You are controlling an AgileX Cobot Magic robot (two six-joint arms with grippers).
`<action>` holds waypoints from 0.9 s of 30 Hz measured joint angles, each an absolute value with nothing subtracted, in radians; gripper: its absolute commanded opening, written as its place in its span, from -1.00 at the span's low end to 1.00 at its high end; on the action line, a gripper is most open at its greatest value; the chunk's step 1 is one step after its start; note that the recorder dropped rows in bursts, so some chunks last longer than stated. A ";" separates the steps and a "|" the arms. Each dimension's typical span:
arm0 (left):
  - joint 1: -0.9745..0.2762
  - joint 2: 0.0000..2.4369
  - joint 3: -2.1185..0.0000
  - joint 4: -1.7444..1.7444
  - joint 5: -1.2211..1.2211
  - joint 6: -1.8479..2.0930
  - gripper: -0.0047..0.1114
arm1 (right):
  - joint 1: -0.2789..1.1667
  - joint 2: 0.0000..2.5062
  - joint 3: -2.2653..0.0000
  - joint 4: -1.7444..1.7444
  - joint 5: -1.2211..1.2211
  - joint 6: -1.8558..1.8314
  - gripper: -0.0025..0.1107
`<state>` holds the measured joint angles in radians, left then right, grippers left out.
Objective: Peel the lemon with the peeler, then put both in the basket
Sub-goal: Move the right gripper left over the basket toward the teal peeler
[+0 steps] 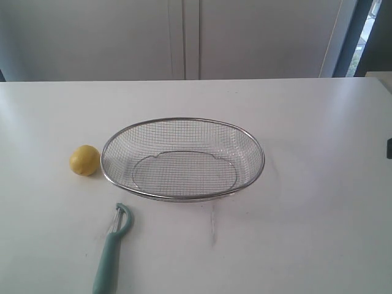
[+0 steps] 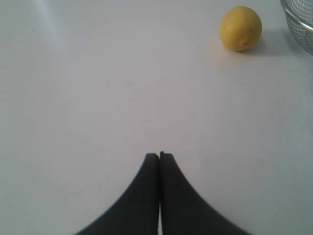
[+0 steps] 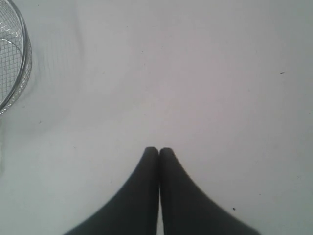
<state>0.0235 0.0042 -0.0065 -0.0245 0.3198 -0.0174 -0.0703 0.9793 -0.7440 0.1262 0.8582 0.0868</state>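
Note:
The yellow lemon [image 1: 84, 160] rests on the white table just left of the wire basket [image 1: 245, 131], which holds nothing. The teal-handled peeler [image 1: 112, 254] lies near the front edge, its metal head pointing toward the basket. Only a bit of my right arm shows in the exterior view. In the left wrist view my left gripper [image 2: 159, 155] is shut with nothing in it over bare table, well short of the lemon [image 2: 240, 28], with a piece of the basket rim [image 2: 293, 19] beside it. My right gripper [image 3: 159, 150] is likewise shut and empty, away from the basket rim [image 3: 19, 29].
The white table [image 1: 318, 214] spreads wide to the right of the basket. Behind its back edge stand pale cabinet doors [image 1: 184, 37]. A small dark bit of my right arm pokes in at the right border.

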 measured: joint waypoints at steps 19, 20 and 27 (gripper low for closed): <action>0.023 0.004 -0.007 -0.024 0.320 -0.017 -0.92 | -0.001 0.979 -0.744 0.194 0.885 0.049 -0.96; 0.023 0.004 -0.007 -0.024 0.320 -0.017 -0.92 | 0.006 0.979 -0.744 0.201 0.885 0.049 -0.96; 0.023 0.004 -0.007 -0.024 0.320 -0.017 -0.92 | 0.072 0.979 -0.744 0.229 0.894 0.057 -0.96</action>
<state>0.0235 0.0042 -0.0065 -0.0245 0.3198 -0.0174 0.0716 0.9793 -0.7440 0.2287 0.8938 0.0566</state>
